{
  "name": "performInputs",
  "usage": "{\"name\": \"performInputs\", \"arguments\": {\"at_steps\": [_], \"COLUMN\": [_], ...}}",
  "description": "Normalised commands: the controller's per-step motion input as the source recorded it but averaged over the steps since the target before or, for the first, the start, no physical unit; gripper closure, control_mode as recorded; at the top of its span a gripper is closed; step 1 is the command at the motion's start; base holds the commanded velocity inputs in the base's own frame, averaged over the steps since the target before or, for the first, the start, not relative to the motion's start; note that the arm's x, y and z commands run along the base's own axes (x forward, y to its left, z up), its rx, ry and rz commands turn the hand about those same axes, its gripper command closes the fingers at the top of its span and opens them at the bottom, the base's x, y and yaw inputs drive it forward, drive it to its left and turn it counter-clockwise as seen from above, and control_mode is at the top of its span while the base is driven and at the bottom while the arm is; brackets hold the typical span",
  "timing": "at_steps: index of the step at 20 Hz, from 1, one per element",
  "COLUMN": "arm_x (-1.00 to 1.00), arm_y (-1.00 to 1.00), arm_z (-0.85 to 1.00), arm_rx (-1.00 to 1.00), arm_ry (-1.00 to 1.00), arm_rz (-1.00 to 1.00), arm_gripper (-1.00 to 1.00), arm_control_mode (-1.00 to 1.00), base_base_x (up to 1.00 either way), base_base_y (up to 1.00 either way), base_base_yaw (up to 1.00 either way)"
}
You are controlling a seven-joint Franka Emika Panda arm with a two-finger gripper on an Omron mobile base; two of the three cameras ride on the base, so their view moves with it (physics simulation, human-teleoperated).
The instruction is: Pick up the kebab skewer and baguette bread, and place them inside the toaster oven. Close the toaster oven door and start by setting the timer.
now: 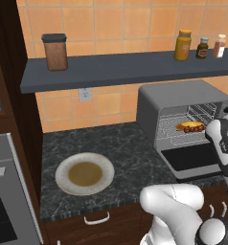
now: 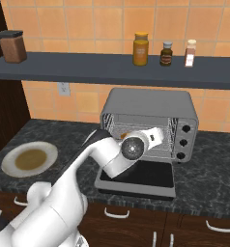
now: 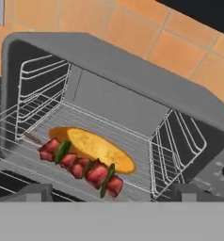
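The toaster oven (image 1: 183, 103) stands on the counter with its door (image 1: 190, 160) folded down flat. On the wire rack (image 3: 132, 141) inside lies the golden baguette bread (image 3: 102, 149), and the kebab skewer (image 3: 81, 164) with red chunks rests against its front side. Both also show as a small orange and red shape, the baguette (image 1: 187, 125) and skewer (image 1: 195, 128). My gripper (image 3: 111, 194) is open just in front of the oven mouth, fingertips (image 3: 36, 192) wide apart with nothing between them. The oven's knobs (image 2: 184, 142) run down its right side.
A round plate (image 1: 85, 173) with a brownish centre sits on the dark counter to the left. A shelf (image 1: 125, 67) above the oven carries a brown jar (image 1: 55, 51) and three bottles (image 1: 183, 45). A steel wall oven (image 1: 5, 191) is at far left.
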Motion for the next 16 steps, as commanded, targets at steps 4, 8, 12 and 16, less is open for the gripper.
{"name": "performInputs", "arguments": {"at_steps": [4, 8, 12, 16], "arm_x": [-0.58, -0.32, -0.16, -0.17], "arm_y": [0.00, 0.00, 0.00, 0.00], "arm_z": [0.00, 0.00, 0.00, -0.21], "arm_rx": [0.30, 0.33, 0.20, 0.10], "arm_ry": [-0.02, 0.00, 0.05, 0.07], "arm_rz": [-0.15, 0.00, 0.00, 0.00], "arm_gripper": [-1.00, -1.00, -1.00, -1.00], "arm_control_mode": [-1.00, -1.00, -1.00, -1.00], "base_base_x": [0.00, 0.00, 0.00, 0.00], "base_base_y": [0.00, 0.00, 0.00, 0.00], "base_base_yaw": [0.00, 0.00, 0.00, 0.00]}}
